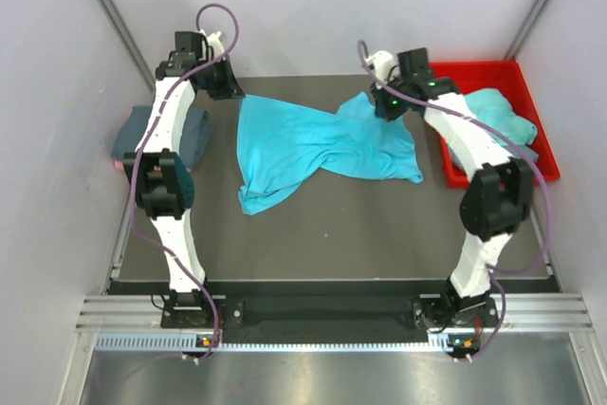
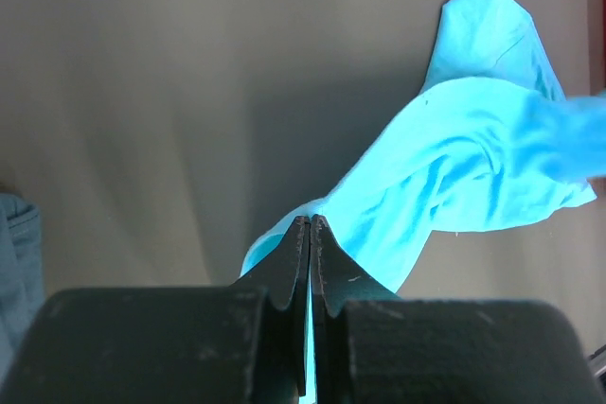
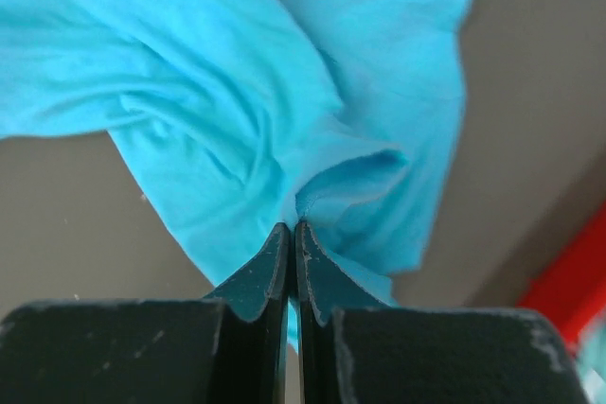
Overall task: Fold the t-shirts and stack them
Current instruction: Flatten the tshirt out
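A turquoise t-shirt [image 1: 303,144] lies twisted across the far middle of the dark table. My left gripper [image 1: 230,92] is shut on its far left corner; in the left wrist view the cloth [image 2: 454,167] runs out from the closed gripper [image 2: 311,222]. My right gripper [image 1: 387,107] is shut on its far right part; in the right wrist view the cloth [image 3: 237,111] bunches at the closed gripper [image 3: 290,228]. A slate blue-grey folded t-shirt [image 1: 142,135] lies at the table's left edge. Another turquoise t-shirt [image 1: 503,116] lies in the red bin. No pink shirt shows clearly.
The red plastic bin [image 1: 541,139] stands at the far right of the table [image 1: 332,234]. White walls close in the back and sides. The blue-grey shirt's edge shows at the left of the left wrist view [image 2: 14,253].
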